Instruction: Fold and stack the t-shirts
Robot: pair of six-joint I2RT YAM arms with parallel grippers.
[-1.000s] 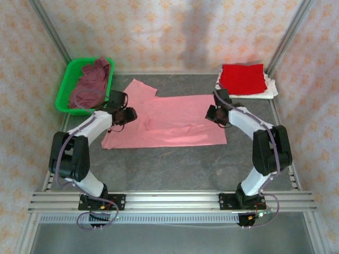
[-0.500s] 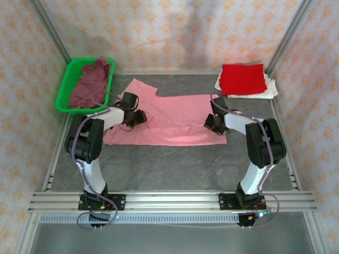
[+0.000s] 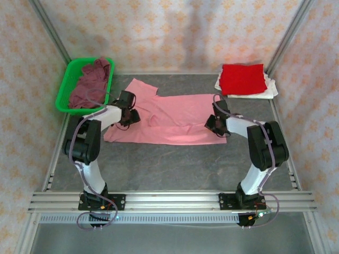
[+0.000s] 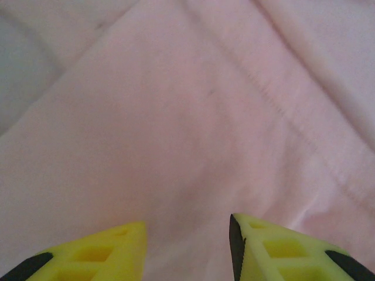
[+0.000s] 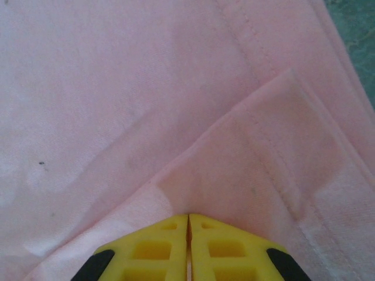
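Pink t-shirt [image 3: 175, 119] lies spread flat dead centre, right gripper [image 5: 187, 216] clenched on a pinch of hem at its 3 o'clock edge, left gripper [image 4: 187, 225] gaping over the 9 o'clock end (nothing grabbed yet), probably so both ends lift together for the fold.

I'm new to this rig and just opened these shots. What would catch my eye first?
A pink shirt spread mid-table, the right gripper pinching a fold, the left gripper open over it. Far right, a red shirt lies folded; far left, a green basket holds a maroon shirt.
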